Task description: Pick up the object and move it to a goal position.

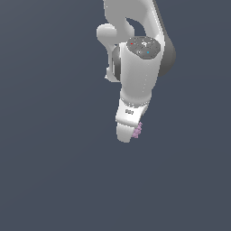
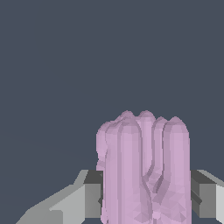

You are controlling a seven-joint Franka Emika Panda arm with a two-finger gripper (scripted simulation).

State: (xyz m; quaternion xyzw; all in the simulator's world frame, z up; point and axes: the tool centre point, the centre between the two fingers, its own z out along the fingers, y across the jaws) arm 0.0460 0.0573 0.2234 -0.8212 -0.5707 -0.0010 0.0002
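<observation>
Carrying the block [image 2: 144,170] to the goal looks like the step in hand, judging by the clamp already made on it. To do that well, the pinch should hold firm and the arm should travel smoothly, without jerks or sudden turns of the wrist, since the ribbed sides give the pads only ridges to bear on and the block could twist or slide out. No goal marker shows in either view, so where to stop cannot be read from here.

Nearest the wrist camera, the gripper [image 2: 146,192] has its two grey fingers [image 2: 89,192] closed against opposite sides of the block, one pad touching each flank, with the block filling the gap between them. The pink-lilac ribs run lengthwise away from the palm, and the block's rounded end stands out past the fingertips.

From the exterior view, the block [image 1: 137,130] peeks out just beside the gripper's [image 1: 128,131] tip, on the exterior view's right of it, mostly hidden by the white hand. Beyond lies only plain dark ground; whether the block hangs above it or rests on it cannot be told.
</observation>
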